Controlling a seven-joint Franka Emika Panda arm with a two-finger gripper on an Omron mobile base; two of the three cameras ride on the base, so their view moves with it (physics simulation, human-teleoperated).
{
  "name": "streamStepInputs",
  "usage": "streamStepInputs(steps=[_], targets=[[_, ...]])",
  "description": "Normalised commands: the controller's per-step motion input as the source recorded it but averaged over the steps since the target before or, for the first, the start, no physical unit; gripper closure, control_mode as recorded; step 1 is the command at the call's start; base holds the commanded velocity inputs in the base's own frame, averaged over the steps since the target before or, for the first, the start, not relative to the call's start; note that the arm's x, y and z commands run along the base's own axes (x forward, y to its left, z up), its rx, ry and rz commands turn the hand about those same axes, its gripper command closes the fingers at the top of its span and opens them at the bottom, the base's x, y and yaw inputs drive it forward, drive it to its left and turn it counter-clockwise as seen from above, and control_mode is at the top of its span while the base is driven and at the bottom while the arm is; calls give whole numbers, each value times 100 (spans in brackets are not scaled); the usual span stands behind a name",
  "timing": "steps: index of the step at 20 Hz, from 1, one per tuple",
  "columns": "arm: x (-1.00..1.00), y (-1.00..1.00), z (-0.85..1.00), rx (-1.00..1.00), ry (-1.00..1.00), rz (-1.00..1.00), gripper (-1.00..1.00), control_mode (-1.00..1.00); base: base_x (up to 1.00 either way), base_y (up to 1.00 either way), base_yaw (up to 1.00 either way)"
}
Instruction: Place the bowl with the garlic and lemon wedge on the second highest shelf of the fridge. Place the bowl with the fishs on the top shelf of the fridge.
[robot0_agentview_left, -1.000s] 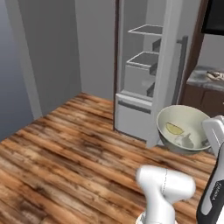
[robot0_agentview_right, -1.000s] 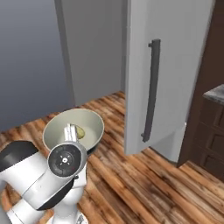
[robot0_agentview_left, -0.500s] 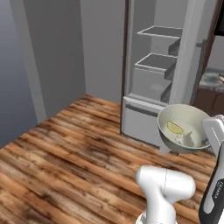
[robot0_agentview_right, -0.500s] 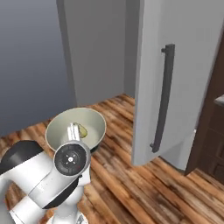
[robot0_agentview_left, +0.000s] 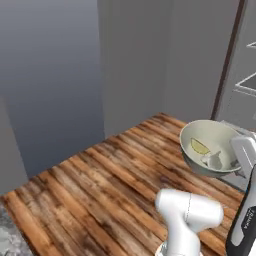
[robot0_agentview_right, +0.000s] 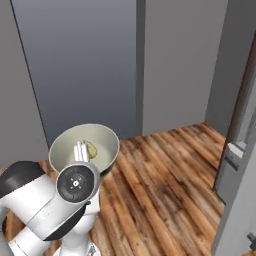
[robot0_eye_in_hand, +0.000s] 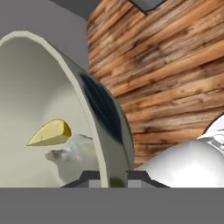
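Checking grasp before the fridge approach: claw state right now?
Claw: closed on the rim of the bowl, which holds the lemon wedge and the garlic.

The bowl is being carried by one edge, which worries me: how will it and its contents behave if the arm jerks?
The bowl looks rigid, pinched at the rim by the claw, so it may pivot. The loose lemon wedge and garlic would likely slide or roll, though the deep walls should contain them.

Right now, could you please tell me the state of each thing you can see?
bowl: held by its rim, tilted, off the floor
lemon wedge: inside the bowl
garlic: inside the bowl, beside the wedge
gripper: shut on the bowl's wall
fridge: open, shelves visible
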Motion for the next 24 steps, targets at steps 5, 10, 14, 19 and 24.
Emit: streamStepInputs(steps=[5, 10, 14, 19, 24], targets=[[0, 0, 0, 0, 0, 0, 100, 100, 74, 0, -55], [0, 0, 0, 0, 0, 0, 100, 100, 36, 0, -79], [0, 0, 0, 0, 0, 0, 100, 100, 94, 53, -51], [0, 0, 0, 0, 0, 0, 100, 100, 100, 100, -37], [0, 0, 0, 0, 0, 0, 100, 100, 100, 14, -43]])
